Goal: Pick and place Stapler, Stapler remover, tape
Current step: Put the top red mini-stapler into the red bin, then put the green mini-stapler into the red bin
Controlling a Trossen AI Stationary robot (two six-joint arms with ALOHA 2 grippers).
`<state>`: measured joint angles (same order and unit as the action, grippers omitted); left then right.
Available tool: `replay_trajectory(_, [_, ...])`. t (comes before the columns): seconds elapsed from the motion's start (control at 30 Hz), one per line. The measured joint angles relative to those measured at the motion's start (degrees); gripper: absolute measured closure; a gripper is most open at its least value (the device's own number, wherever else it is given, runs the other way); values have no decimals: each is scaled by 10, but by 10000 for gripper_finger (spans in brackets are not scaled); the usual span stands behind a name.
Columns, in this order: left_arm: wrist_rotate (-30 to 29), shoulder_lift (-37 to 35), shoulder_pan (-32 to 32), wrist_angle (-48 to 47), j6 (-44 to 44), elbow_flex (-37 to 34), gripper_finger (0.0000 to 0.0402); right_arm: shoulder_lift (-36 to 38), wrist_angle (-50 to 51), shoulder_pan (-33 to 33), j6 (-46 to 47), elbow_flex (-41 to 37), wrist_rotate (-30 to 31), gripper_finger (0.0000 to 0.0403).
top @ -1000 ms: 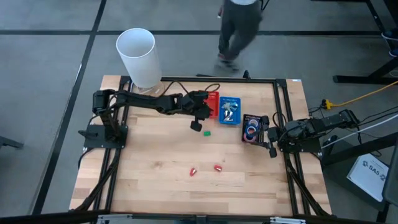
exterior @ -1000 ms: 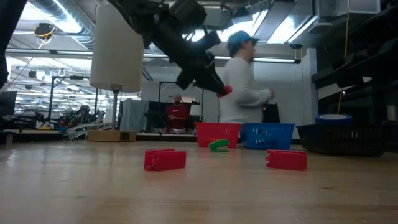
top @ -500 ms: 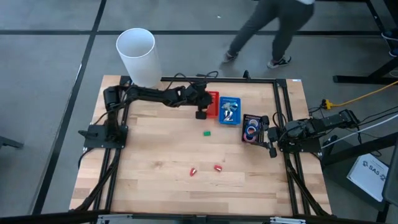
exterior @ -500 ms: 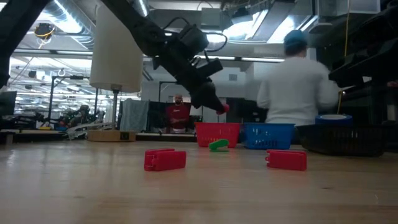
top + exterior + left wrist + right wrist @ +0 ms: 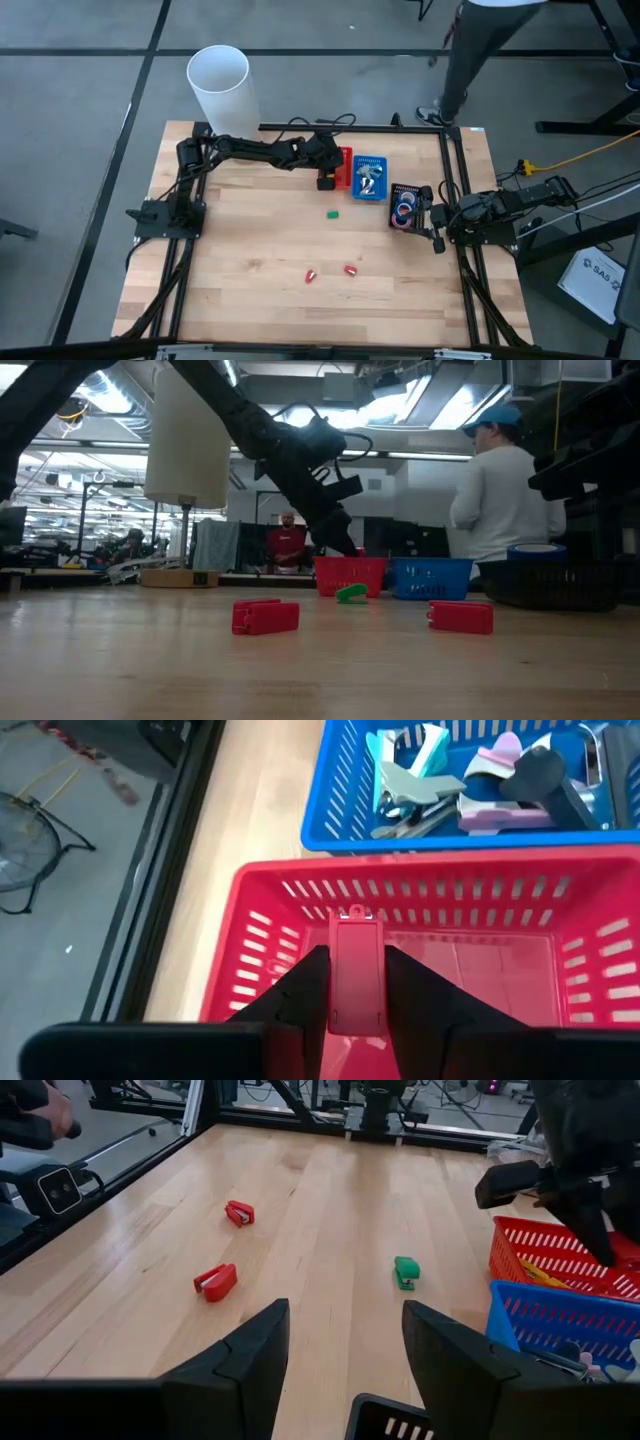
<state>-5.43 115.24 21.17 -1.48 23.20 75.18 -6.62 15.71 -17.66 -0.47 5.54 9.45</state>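
Note:
My left gripper (image 5: 355,982) is shut on a red stapler (image 5: 354,960) just above the red basket (image 5: 590,970), which stands near the table's far edge (image 5: 343,168). In the low view the gripper (image 5: 340,540) slants down at the basket's rim (image 5: 350,573). Beside it stands a blue basket (image 5: 370,178) holding staple removers (image 5: 420,790). A black basket (image 5: 405,207) holds tape rolls. A green stapler (image 5: 333,212) and two red staplers (image 5: 311,274) (image 5: 351,269) lie flat on the table. My right gripper (image 5: 345,1365) waits open at the right edge (image 5: 437,222). My left gripper pinches the red stapler by its two long sides (image 5: 338,990), one finger on each. The stapler runs along the fingers and sticks out ahead of them. The fingers slant down from the table's left. The stapler is lifted clear, over the inside of the red basket.
A tall white cylinder (image 5: 220,85) stands at the far left corner. A black frame (image 5: 455,180) edges the table, with cables along the far side. A person (image 5: 500,500) stands beyond the far edge. Bare wood lies in the table's near half (image 5: 260,240).
My left gripper, shut on the red stapler, has moved toward the table's far edge and down, from above the green stapler to just over the red basket. The person behind the table has walked to the right.

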Motion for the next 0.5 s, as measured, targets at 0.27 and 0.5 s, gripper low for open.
replay_trajectory(0.27, [-19, 0, -2, -1, 0, 0, 272, 0, 0, 0, 0, 0, 0, 206])
replay_trajectory(0.5, [-58, -3, -13, 1, 14, 0, 246, 0, 0, 0, 0, 0, 0, 206])
